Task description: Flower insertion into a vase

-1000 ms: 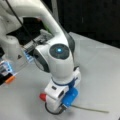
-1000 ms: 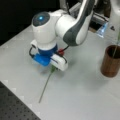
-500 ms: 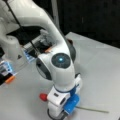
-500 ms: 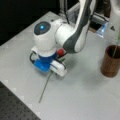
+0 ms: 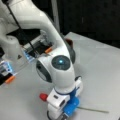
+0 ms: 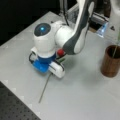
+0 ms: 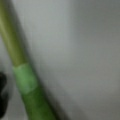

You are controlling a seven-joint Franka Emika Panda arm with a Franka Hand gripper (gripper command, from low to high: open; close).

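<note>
Gripper down on the flower, vase well apart.

Wrist view: green stem fills the left side, running from 11 to 6 o'clock, right over the grey table. In both front views the gripper sits low over the flower lying flat; red bloom beside it; can't tell if the jaws are closed. Copper vase stands upright at 3 o'clock in a front view, one stem already in it.

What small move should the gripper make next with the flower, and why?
Probably close on the stem and lift a little. The gripper is down at the table right over the flower, which lies flat with its red head beside the gripper, and the wrist view shows the stem very near. The vase stands apart.
</note>
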